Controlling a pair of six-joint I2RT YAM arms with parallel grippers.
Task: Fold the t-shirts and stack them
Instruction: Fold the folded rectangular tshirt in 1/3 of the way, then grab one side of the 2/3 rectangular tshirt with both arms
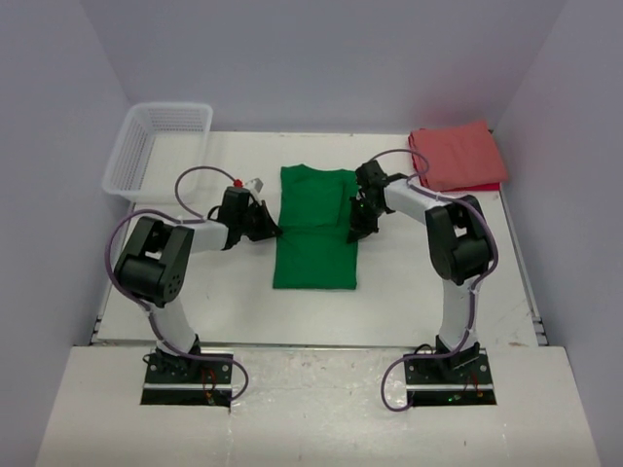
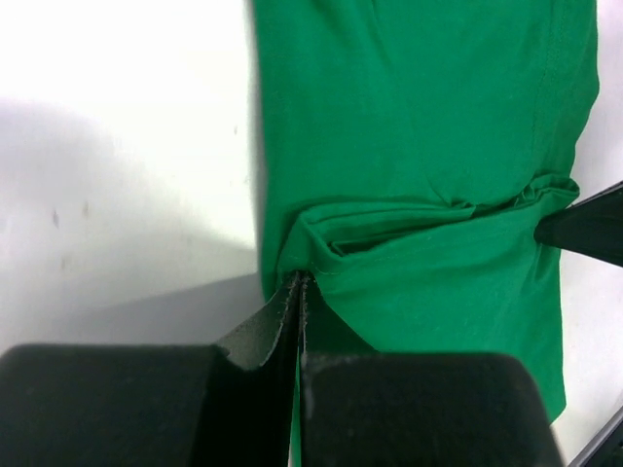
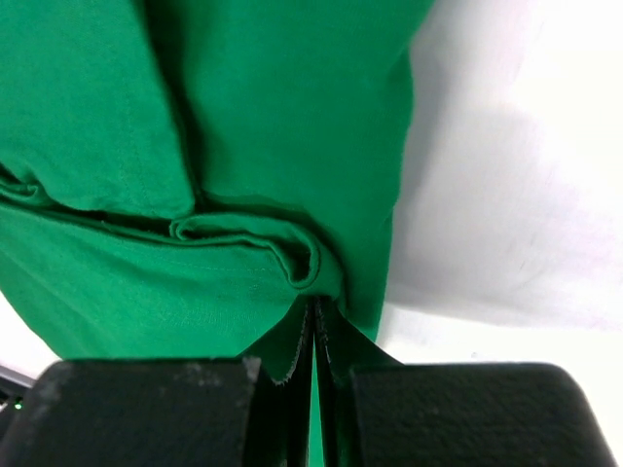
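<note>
A bright green t-shirt (image 1: 315,226) lies as a long narrow strip in the middle of the table. My left gripper (image 1: 275,233) is shut on its left edge, where the cloth (image 2: 428,126) bunches into a fold at my fingertips (image 2: 292,292). On the opposite edge my right gripper (image 1: 354,233) is shut on the green cloth (image 3: 273,88), a rolled fold sitting just past its tips. The right gripper's dark tip shows at the right of the left wrist view. A salmon-red t-shirt (image 1: 457,155) lies folded at the back right corner.
A white plastic mesh basket (image 1: 156,148) stands at the back left corner. The white table (image 1: 419,282) ends in grey walls on three sides. Purple cables loop over both arms.
</note>
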